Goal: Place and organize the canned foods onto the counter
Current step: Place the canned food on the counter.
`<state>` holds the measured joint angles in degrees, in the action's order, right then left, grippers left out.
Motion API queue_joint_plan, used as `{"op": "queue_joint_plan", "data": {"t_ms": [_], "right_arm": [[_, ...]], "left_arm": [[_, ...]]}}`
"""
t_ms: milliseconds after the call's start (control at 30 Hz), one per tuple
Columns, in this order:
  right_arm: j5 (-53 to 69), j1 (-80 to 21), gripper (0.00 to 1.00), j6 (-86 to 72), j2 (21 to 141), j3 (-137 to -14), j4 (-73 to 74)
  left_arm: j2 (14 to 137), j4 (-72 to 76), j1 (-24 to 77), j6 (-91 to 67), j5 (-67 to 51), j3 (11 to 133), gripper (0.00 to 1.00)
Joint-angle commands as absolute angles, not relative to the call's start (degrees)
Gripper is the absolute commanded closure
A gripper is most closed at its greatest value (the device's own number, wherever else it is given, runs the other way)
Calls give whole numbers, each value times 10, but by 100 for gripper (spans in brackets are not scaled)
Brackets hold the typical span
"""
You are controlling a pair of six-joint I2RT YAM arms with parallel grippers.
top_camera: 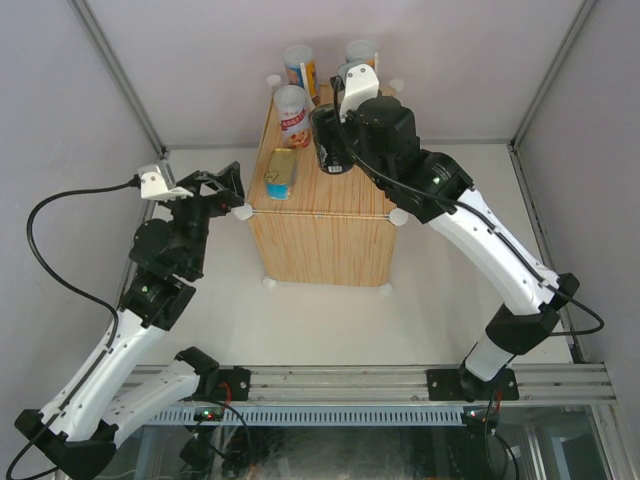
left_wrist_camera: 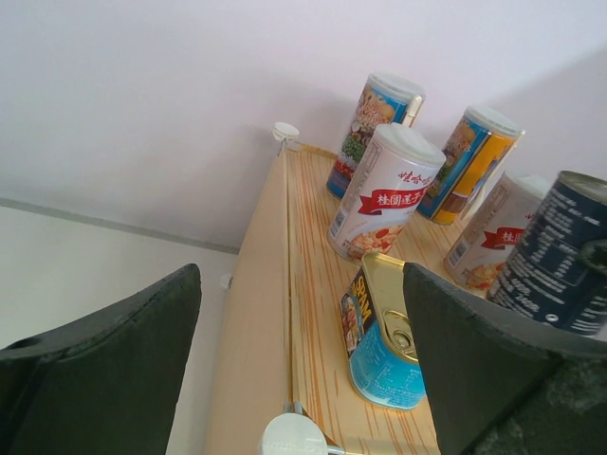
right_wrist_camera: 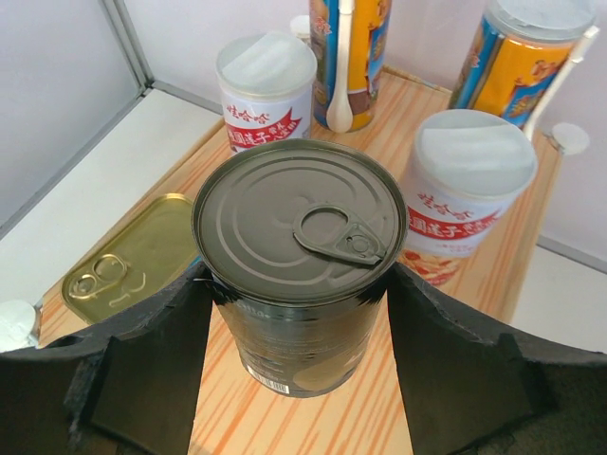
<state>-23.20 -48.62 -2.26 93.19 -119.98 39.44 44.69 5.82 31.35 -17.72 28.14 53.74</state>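
Observation:
The counter (top_camera: 320, 230) is a wood-grain box with white knobs. On its top stand two tall blue-orange cans (top_camera: 300, 68) (top_camera: 358, 52), a white-red can (top_camera: 292, 112) and one flat gold-blue tin (top_camera: 281, 172). My right gripper (right_wrist_camera: 296, 284) is shut on the dark can (right_wrist_camera: 299, 218), which is held above the wood. A second white-red can (right_wrist_camera: 465, 185) is right behind it. My left gripper (left_wrist_camera: 302, 275) is open and empty at the counter's front-left corner, near the tin (left_wrist_camera: 384, 332). A second tin is out of view.
White knobs (top_camera: 241, 211) (top_camera: 399, 216) stick out at the counter's front top corners; one (left_wrist_camera: 294, 436) is just under my left gripper. Grey walls close in behind and at both sides. White table surface lies in front of the counter.

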Motion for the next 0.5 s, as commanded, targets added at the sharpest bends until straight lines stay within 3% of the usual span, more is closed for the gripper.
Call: {"op": "queue_joint_plan", "data": {"t_ms": [0,467], "right_arm": [[-219,-482,100,-23,927,-1209,254],[-196,-454,100,-28,946,-1150,161]], "left_arm": [[433,61,309,-154,283,555,9],[431,41,308,-155,270,559,9]]}}
